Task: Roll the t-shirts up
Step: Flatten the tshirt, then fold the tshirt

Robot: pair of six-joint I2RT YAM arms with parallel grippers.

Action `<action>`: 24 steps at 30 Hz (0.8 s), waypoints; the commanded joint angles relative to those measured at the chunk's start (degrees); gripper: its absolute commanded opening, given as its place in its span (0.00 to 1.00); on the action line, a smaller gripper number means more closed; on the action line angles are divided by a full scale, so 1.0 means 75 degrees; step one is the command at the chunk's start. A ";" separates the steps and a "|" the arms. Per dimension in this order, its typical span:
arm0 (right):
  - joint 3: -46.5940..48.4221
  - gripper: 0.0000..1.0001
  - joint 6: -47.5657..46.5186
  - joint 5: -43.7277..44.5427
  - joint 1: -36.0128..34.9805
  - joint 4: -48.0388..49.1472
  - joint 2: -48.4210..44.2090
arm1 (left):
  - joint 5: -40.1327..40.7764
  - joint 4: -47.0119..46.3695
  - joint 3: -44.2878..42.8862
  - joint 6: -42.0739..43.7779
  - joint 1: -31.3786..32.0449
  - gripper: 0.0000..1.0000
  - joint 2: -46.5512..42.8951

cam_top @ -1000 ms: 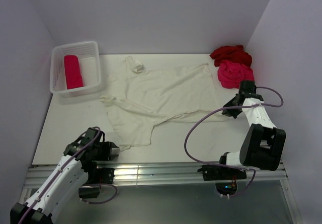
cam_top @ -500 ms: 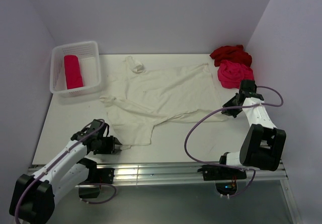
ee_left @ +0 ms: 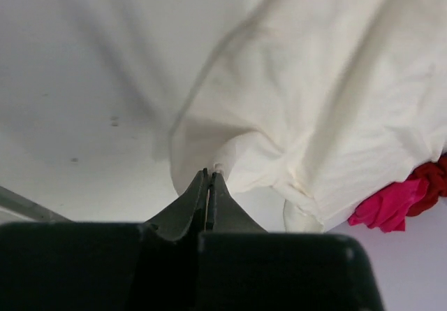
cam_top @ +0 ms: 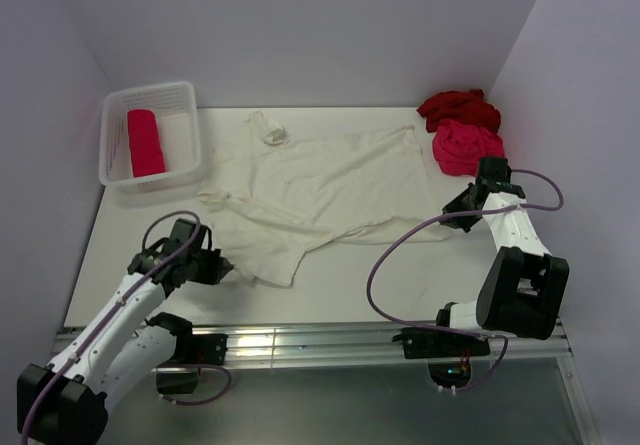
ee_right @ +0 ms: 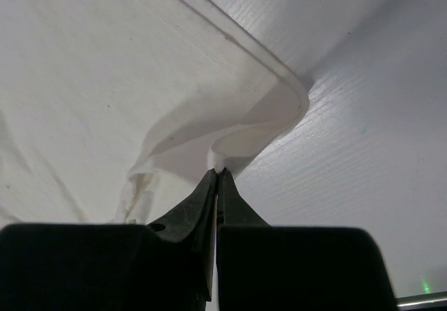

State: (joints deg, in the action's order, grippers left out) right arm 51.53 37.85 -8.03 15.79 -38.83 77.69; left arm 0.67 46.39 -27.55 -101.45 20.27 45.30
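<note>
1. My left tool [ee_left: 209, 176] sits at the lower left of the overhead view. Its jaws are pressed together on a pinch of the cream-white t-shirt [cam_top: 310, 190], at the shirt's lower-left corner.
2. In the left wrist view the cloth rises in a small peak right at the fingertips, with the rest of the shirt draping away to the upper right.
3. My right tool [ee_right: 218, 173] is at the right of the overhead view. Its jaws are also closed, nipping a curled fold at the same shirt's right edge.
4. The cream-white t-shirt lies spread and wrinkled across the middle of the table [cam_top: 400, 275], between the two tools.
5. The hot pink t-shirt [cam_top: 465, 147] lies crumpled at the upper right, just above my right tool.
6. The dark red t-shirt [cam_top: 455, 105] is bunched directly behind it, and the two touch.
7. The pink-red rolled t-shirt [cam_top: 145, 143] lies inside the white mesh basket [cam_top: 190, 95] at the upper left, well apart from both tools.
</note>
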 commanded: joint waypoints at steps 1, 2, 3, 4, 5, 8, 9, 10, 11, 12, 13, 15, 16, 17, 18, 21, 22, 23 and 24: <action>0.0290 0.00 -0.0019 -0.0077 0.0039 -0.0201 -0.0303 | 0.0988 0.0270 -0.1419 0.1722 -0.0031 0.00 0.0694; 0.0278 0.00 -0.0030 -0.0077 0.0039 -0.0225 -0.0339 | 0.1059 0.0364 -0.1656 0.2352 -0.0031 0.00 0.0930; 0.0266 0.00 -0.0042 -0.0077 0.0027 -0.0237 -0.0397 | 0.1083 0.0400 -0.1879 0.2683 -0.0031 0.00 0.1153; 0.0255 0.00 -0.0077 -0.0101 0.0039 -0.0260 -0.0433 | 0.1060 0.0354 -0.2218 0.3023 -0.0031 0.00 0.1538; 0.0208 0.00 -0.0077 -0.0089 0.0039 -0.0284 -0.0445 | 0.1106 0.0412 -0.2395 0.3549 -0.0031 0.00 0.1705; 0.0114 0.00 -0.0066 -0.0101 0.0039 -0.0319 -0.0503 | 0.1656 0.0436 -0.2935 0.4242 0.0179 0.00 0.1929; 0.0091 0.00 -0.0066 -0.0112 0.0039 -0.0331 -0.0526 | 0.1808 0.0378 -0.3040 0.4419 0.0342 0.00 0.1917; 0.0067 0.00 -0.0054 -0.0113 0.0039 -0.0342 -0.0538 | 0.1902 0.0307 -0.3181 0.4630 0.0402 0.00 0.1859; 0.0044 0.00 -0.0065 -0.0136 0.0039 -0.0354 -0.0550 | 0.1834 0.0225 -0.3228 0.5108 0.0449 0.00 0.1801; 0.0020 0.00 -0.0054 -0.0159 0.0039 -0.0354 -0.0608 | 0.1787 0.0004 -0.3275 0.5356 0.0496 0.00 0.1742; 0.0009 0.00 -0.0054 -0.0194 0.0039 -0.0342 -0.0620 | 0.1682 -0.0068 -0.3369 0.5521 0.0519 0.00 0.1649; -0.0026 0.00 -0.0054 -0.0218 0.0039 -0.0366 -0.0667 | 0.1296 -0.0616 -0.3393 0.6258 0.0566 0.00 0.1543; -0.0050 0.00 -0.0065 -0.0241 0.0039 -0.0366 -0.0679 | 0.1143 -0.0758 -0.3428 0.6423 0.0590 0.00 0.1473; -0.0073 0.00 -0.0066 -0.0242 0.0027 -0.0354 -0.0691 | 0.0863 -0.0899 -0.3428 0.6727 0.0613 0.00 0.1449; -0.0097 0.00 -0.0066 -0.0253 0.0039 -0.0354 -0.0714 | 0.0744 -0.0993 -0.3428 0.6869 0.0637 0.00 0.1437; -0.0109 0.00 -0.0031 -0.0300 0.0039 -0.0354 -0.0691 | 0.0579 -0.1205 -0.3486 0.7244 0.0695 0.00 0.1542; -0.0109 0.00 -0.0007 -0.0323 0.0039 -0.0331 -0.0679 | 0.0544 -0.1217 -0.3580 0.7326 0.0695 0.00 0.1670; -0.0085 0.00 0.0005 -0.0347 0.0039 -0.0331 -0.0656 | 0.0498 -0.1217 -0.3638 0.7548 0.0707 0.00 0.1729; -0.0039 0.00 0.0016 -0.0347 0.0027 -0.0377 -0.0632 | 0.0404 -0.1252 -0.3732 0.7666 0.0707 0.00 0.1799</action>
State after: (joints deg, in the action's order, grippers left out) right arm 50.98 37.85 -10.04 15.79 -41.19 74.26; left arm 6.35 40.40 -52.07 -50.72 25.28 57.74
